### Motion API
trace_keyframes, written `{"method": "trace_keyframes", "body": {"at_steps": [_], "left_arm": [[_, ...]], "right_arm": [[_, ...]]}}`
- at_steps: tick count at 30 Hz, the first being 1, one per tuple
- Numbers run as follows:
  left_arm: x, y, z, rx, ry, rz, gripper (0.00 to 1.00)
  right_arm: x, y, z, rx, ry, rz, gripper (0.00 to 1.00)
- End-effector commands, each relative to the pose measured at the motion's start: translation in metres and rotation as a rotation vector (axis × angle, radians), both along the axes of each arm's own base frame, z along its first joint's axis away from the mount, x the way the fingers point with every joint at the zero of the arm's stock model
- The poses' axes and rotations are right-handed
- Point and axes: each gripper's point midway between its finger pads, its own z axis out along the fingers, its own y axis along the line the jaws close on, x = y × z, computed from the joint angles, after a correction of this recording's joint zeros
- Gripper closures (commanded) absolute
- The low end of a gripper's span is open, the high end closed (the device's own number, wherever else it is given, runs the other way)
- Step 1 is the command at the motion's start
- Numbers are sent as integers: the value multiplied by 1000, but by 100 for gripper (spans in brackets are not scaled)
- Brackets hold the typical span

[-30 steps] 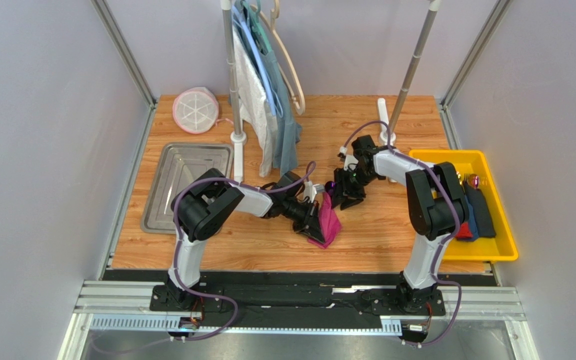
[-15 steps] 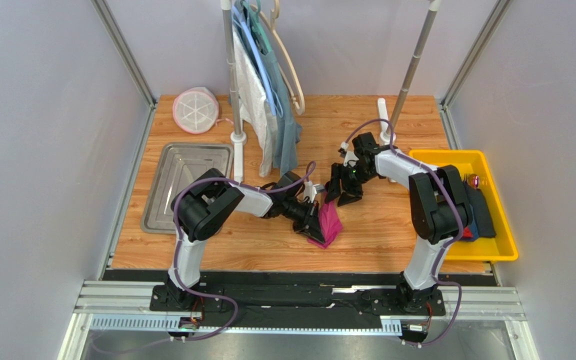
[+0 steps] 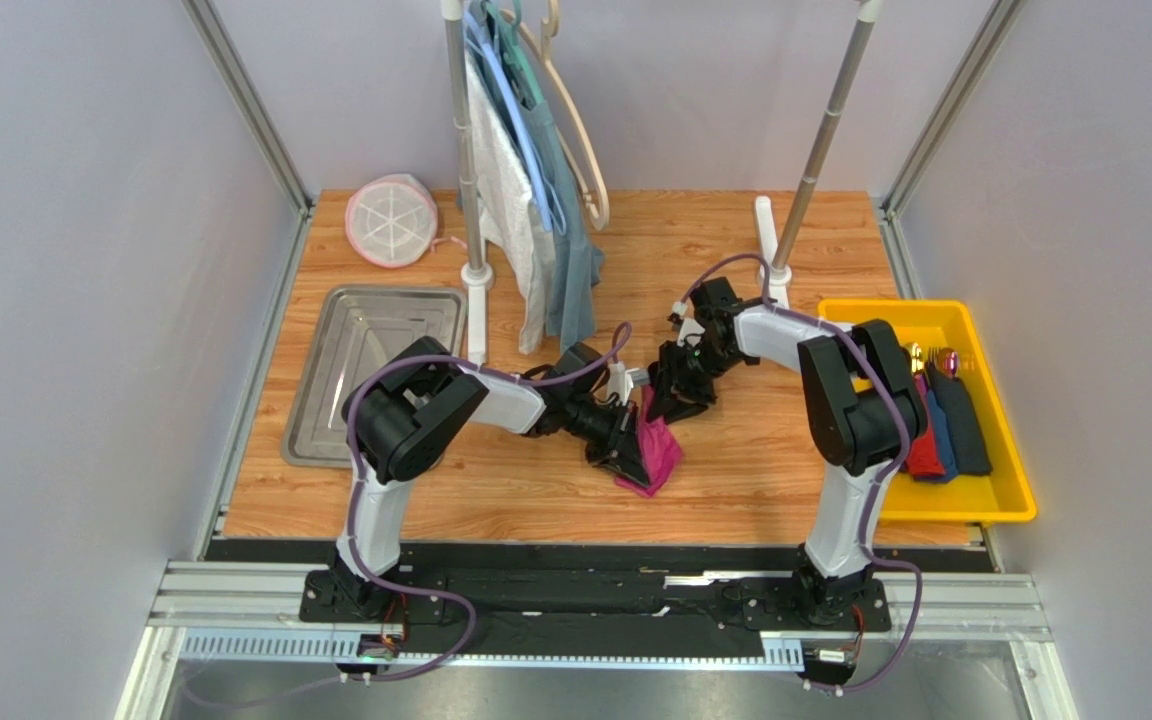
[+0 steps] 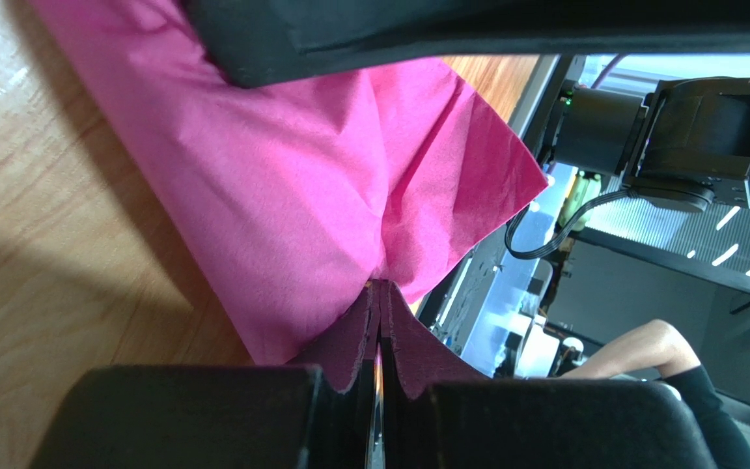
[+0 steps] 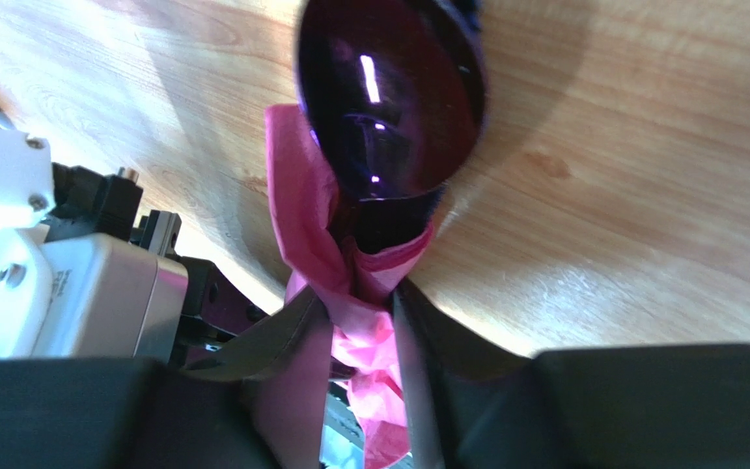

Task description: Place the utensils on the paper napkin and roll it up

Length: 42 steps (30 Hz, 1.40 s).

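Observation:
The magenta paper napkin (image 3: 659, 456) lies crumpled on the wooden table between both arms. My left gripper (image 3: 629, 435) is shut on one edge of it; in the left wrist view the pads (image 4: 354, 337) pinch the pink sheet (image 4: 320, 176) at my left gripper (image 4: 381, 287). My right gripper (image 3: 671, 396) meets the napkin's far end. In the right wrist view it (image 5: 359, 299) is closing on twisted pink paper (image 5: 364, 337) wrapped round a dark-purple spoon (image 5: 389, 98). The bowl sticks out beyond the paper. Other utensils are hidden.
A yellow bin (image 3: 1012, 483) at the right holds a red bundle (image 3: 926, 459), a dark blue bundle (image 3: 967, 429) and shiny utensil ends (image 3: 940, 360). A metal tray (image 3: 364, 360) sits left. A stand with hanging garments (image 3: 537, 210), a second pole (image 3: 815, 150) and a round pink-white item (image 3: 391, 221) stand behind.
My right gripper has moved left and nearer, onto the napkin's far end, and its jaws have narrowed onto the paper. The left arm has kept still with its grip.

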Motion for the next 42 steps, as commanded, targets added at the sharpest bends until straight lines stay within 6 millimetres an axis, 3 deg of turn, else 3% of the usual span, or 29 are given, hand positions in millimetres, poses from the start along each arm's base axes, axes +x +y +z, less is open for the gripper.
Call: {"method": "trace_keyframes", "body": {"at_steps": [1,4,6,10,13,16,19,20,26,32,36,40,42], "left_arm": [[10,9,-25,77,-49,46,95],[10,10,-24,80,-55,47,95],[11,10,-21,83,-66,48,94],[19,10,3,63,-147,70,85],[25,13,22,54,-226,84,74],[26,17,36,65,-311,74,57],[26,19,52,57,-379,53,56],[26,17,58,48,-410,47,44],[19,26,89,40,-536,18,43],[10,28,135,-38,-736,-19,42],[9,36,178,-109,-895,-26,41],[10,44,216,-170,-1034,-15,30],[5,49,238,-217,-1090,-15,29]], "right_arm": [[-12,-8,-40,-98,54,15,78],[-12,-10,-37,-89,55,15,100],[-7,-13,-31,-75,37,0,100],[-3,-16,-14,-3,11,-23,100],[1,-13,4,53,-44,-21,100],[3,-11,18,92,-96,-14,100],[5,-10,29,117,-150,-2,100],[4,-12,32,119,-161,-2,100],[6,-17,51,147,-236,-6,100],[5,-20,70,166,-301,5,100],[2,-20,100,193,-381,27,100],[-3,-19,129,222,-463,54,100],[-7,-19,142,236,-489,68,100]]}}
